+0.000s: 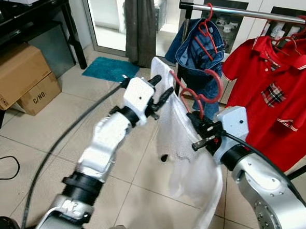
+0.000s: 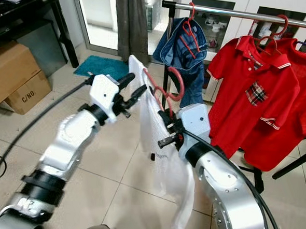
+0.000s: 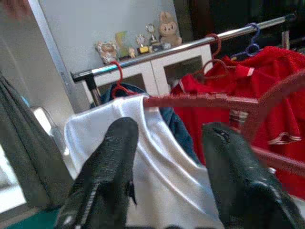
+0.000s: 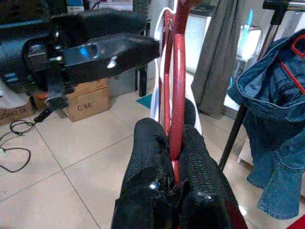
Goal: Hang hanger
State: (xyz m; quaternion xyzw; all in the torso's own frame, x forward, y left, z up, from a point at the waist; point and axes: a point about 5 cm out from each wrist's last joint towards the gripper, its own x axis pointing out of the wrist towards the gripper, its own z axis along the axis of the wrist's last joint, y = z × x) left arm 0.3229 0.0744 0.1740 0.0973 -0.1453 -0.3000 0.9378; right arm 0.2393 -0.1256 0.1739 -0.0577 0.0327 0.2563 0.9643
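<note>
So the landmark here is the metal rail (image 1: 252, 13) running across the top of the clothes rack, with a denim garment (image 1: 198, 47) on a red hook near its end and a red polo shirt (image 1: 274, 85) hanging further along. The thing being handled is a red hanger (image 1: 196, 94) with a white shirt (image 1: 184, 147) draped on it, and it sits below the rail and out in front of it, not hooked on, its curved hook just in front of the lower part of the denim. The right gripper (image 4: 174, 157) is pinched tight on the hanger's red bar, both black fingers (image 4: 198, 167) pressed against it from either side, so that one is carrying the hanger. The left gripper (image 1: 162, 91) is up at the far shoulder of the white shirt, on the side away from the polo, and its fingers (image 3: 112, 157) are spread wide with the shirt's shoulder and the hanger's arm sitting in front of the gap, not squeezing anything as far as I can see. The white shirt hangs down from the hanger toward the tiled floor (image 1: 53, 124). Off to the side well away from the rail there's a cardboard box (image 1: 17, 77) and a teal mat (image 1: 110, 69) by a grey curtain (image 1: 140, 25).
</note>
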